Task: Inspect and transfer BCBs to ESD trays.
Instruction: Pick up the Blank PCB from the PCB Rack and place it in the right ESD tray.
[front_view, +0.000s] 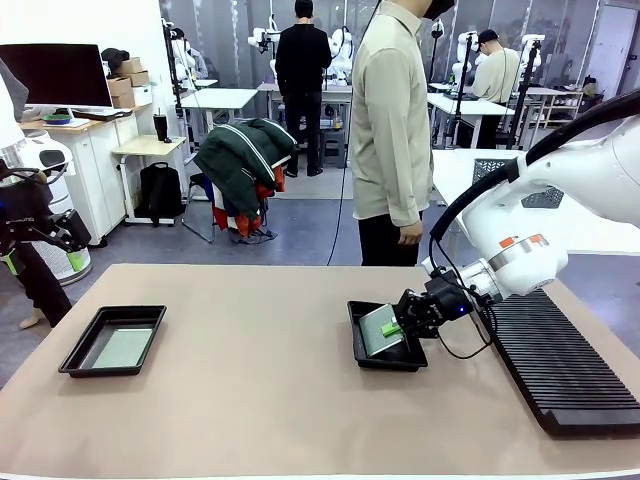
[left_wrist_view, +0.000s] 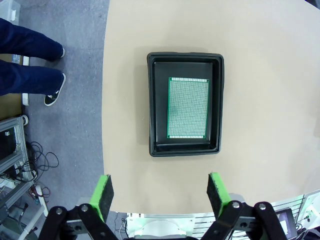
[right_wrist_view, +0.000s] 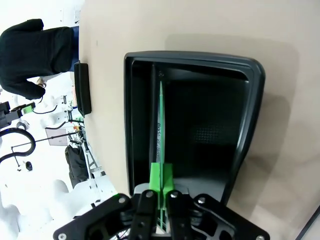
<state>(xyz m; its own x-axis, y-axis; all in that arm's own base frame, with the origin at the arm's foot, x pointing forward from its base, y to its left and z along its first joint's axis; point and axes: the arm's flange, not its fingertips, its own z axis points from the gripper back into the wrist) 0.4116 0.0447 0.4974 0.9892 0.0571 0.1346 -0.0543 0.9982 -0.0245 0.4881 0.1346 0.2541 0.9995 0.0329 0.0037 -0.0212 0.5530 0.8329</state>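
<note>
My right gripper (front_view: 394, 327) is shut on the edge of a green BCB (front_view: 377, 331) and holds it tilted inside the right ESD tray (front_view: 390, 364). The right wrist view shows this BCB (right_wrist_view: 160, 120) edge-on, standing over the tray's floor (right_wrist_view: 252, 90) between the closed fingers (right_wrist_view: 161, 181). On the left of the table, another black ESD tray (front_view: 110, 373) has a BCB (front_view: 121, 347) lying flat in it. My left gripper (left_wrist_view: 160, 196) hovers open high above that tray (left_wrist_view: 151, 100) and its board (left_wrist_view: 188, 108).
A long black ribbed rack (front_view: 560, 360) lies along the table's right side, just behind my right arm. A person in a pale shirt (front_view: 390, 130) stands at the far edge of the table. Brown table surface (front_view: 250, 380) lies between the two trays.
</note>
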